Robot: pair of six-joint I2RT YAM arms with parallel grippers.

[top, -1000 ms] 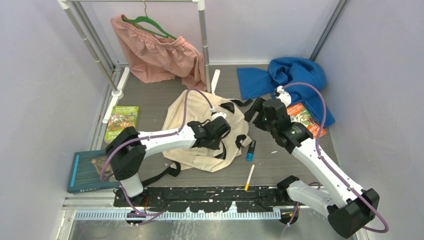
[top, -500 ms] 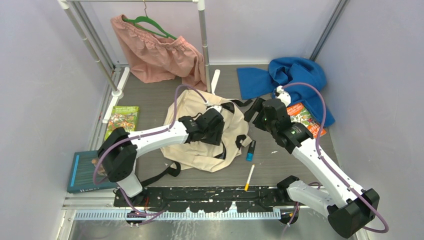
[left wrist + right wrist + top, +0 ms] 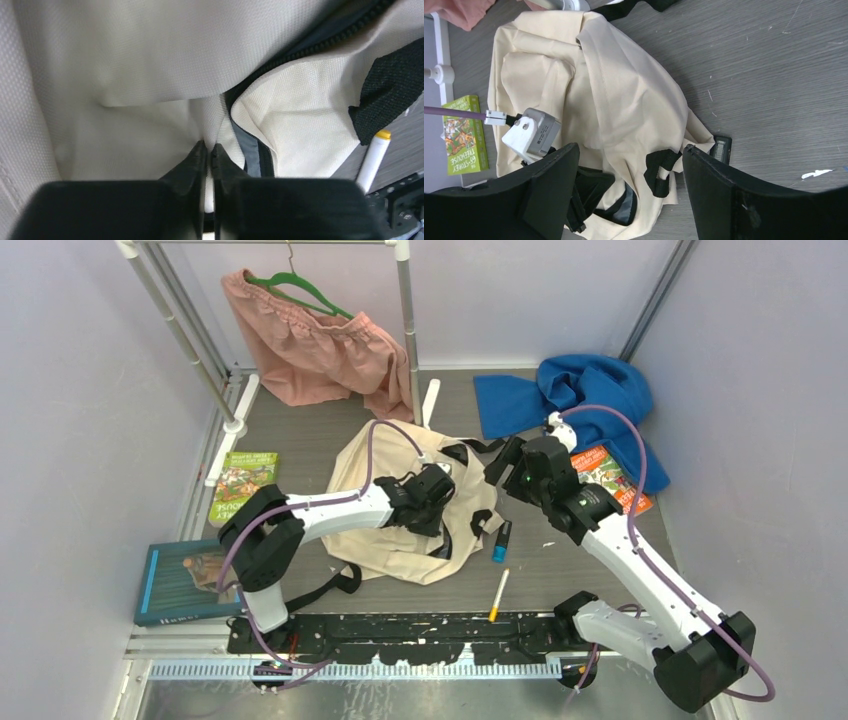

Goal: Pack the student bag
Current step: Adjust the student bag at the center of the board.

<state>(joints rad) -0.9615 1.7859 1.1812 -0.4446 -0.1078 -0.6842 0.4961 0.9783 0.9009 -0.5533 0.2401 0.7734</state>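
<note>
From above: large cream-beige soft fabric backpack with black straps lying crumpled at centre of frame on dark grey surface. Left jaws down on its middle, right jaws near its upper right edge.

Left wrist view: left jaws pressed together, pinching a fold of cream fabric, just beside black zipper line.

Right wrist view: right jaws spread wide at bottom of frame, above the backpack.

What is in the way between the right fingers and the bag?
Nothing visible. The right fingers hang open above the bag, with only air between. The left fingers are pinching its fabric.
</note>
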